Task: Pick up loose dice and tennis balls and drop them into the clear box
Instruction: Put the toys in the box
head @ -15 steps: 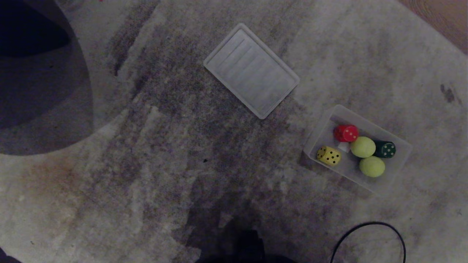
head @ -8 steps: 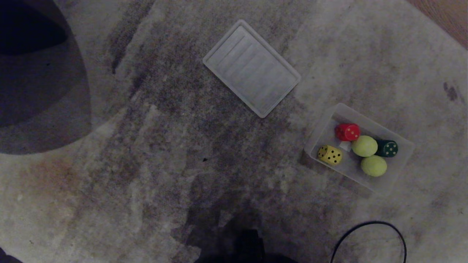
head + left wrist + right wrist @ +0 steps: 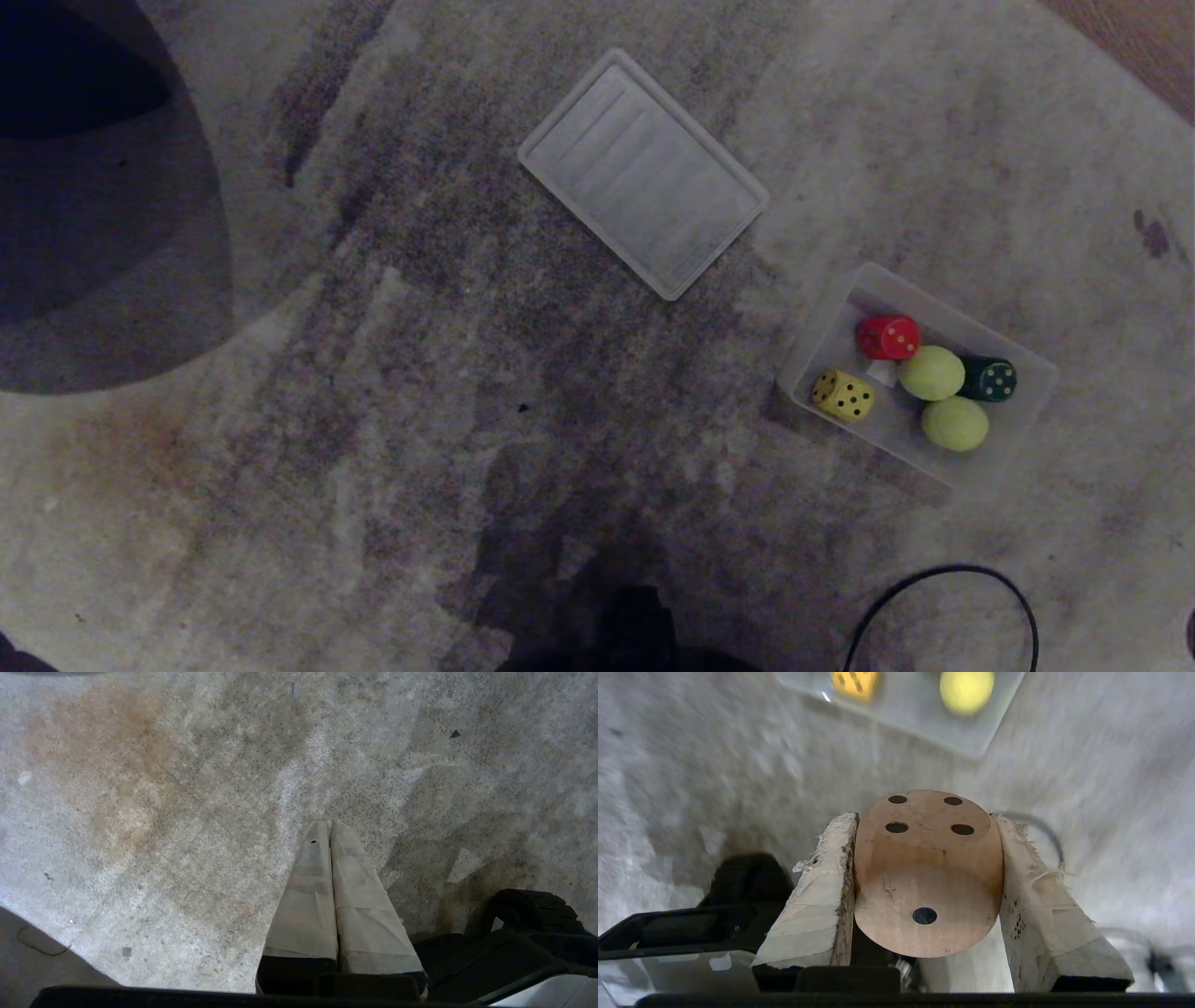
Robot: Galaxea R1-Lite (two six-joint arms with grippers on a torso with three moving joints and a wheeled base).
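The clear box (image 3: 1032,401) sits on the carpet at the right. Inside it lie a red die (image 3: 887,337), a yellow die (image 3: 843,395), a dark green die (image 3: 990,379) and two tennis balls (image 3: 931,372) (image 3: 955,423). In the right wrist view my right gripper (image 3: 924,817) is shut on a cream die (image 3: 924,868) with dark pips. It hangs above the carpet, short of the clear box (image 3: 920,718), where the yellow die (image 3: 854,681) and one tennis ball (image 3: 966,690) show. My left gripper (image 3: 330,823) is shut and empty over bare carpet.
A flat ribbed lid (image 3: 642,174) lies on the carpet beyond the middle. A black cable loop (image 3: 943,597) lies at the near right. A dark round shape (image 3: 93,187) fills the far left. Wooden floor (image 3: 1148,37) shows at the far right corner.
The whole head view has shifted slightly, so the camera moved. The lid, the box and its contents keep their places relative to each other.
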